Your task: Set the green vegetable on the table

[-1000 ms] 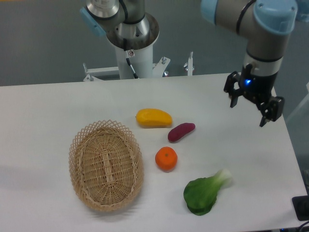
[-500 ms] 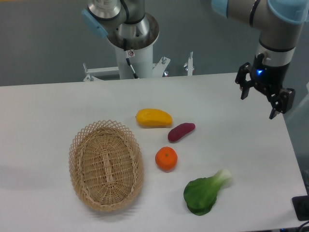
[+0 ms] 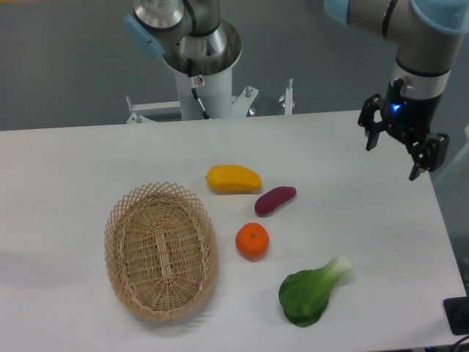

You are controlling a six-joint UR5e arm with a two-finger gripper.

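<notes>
The green vegetable (image 3: 311, 292), dark leaves with a pale stem pointing up-right, lies flat on the white table (image 3: 73, 169) near the front right. My gripper (image 3: 396, 156) hangs high over the table's far right edge, well away from the vegetable. Its two black fingers are spread apart with nothing between them.
A woven wicker basket (image 3: 161, 249) sits at the front left. A yellow mango-like fruit (image 3: 233, 179), a purple sweet potato (image 3: 275, 200) and an orange (image 3: 252, 240) lie in the middle. The robot base (image 3: 198, 66) stands behind the table's far edge.
The gripper rose and moved right toward the table's far right edge, then held nearly still. The vegetable and other objects did not move.
</notes>
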